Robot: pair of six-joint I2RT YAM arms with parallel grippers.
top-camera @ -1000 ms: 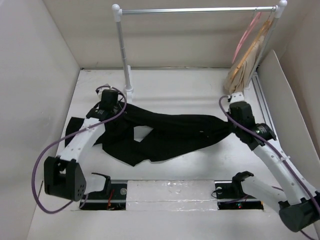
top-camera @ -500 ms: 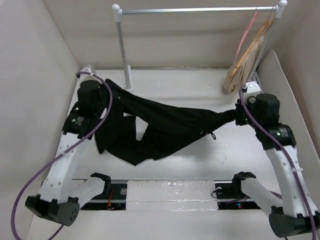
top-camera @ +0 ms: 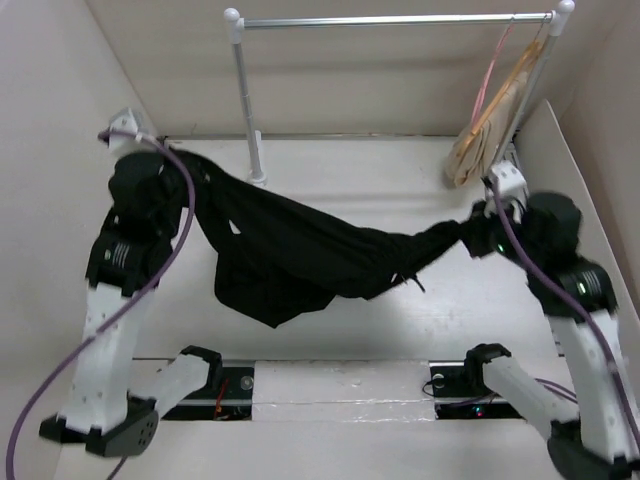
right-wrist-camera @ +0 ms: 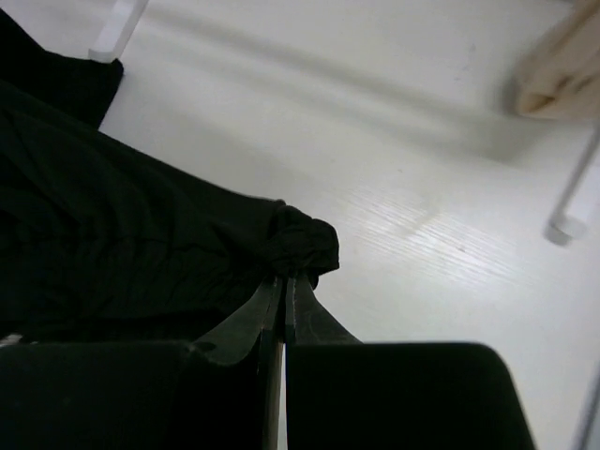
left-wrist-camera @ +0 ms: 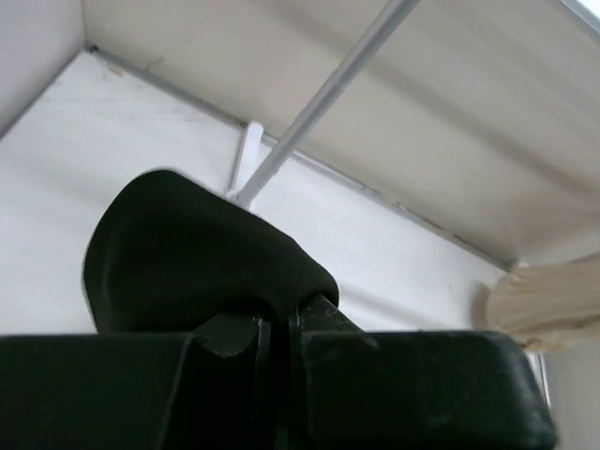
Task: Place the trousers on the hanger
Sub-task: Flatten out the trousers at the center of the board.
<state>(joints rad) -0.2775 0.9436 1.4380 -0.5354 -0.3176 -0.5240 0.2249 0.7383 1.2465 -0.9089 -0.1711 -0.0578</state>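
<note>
The black trousers (top-camera: 300,250) hang stretched between my two grippers, sagging in the middle with a bunched lower part near the table. My left gripper (top-camera: 190,172) is shut on one end at the back left; the left wrist view shows cloth (left-wrist-camera: 187,253) pinched in the closed jaws (left-wrist-camera: 278,323). My right gripper (top-camera: 470,235) is shut on the other end at the right; the right wrist view shows a bunched tip (right-wrist-camera: 305,239) above the closed jaws (right-wrist-camera: 284,281). The pink hanger (top-camera: 487,75) hangs on the rail at the far right, above and behind my right gripper.
A metal rail (top-camera: 390,20) on a white post (top-camera: 245,100) spans the back. Beige cloth hangs beside the pink hanger. White walls close in the left, back and right. A slanted panel (top-camera: 550,170) stands at the right.
Both arms have risen, the left one also moving back-left. The trousers have come up off the table and stretched out between them.
</note>
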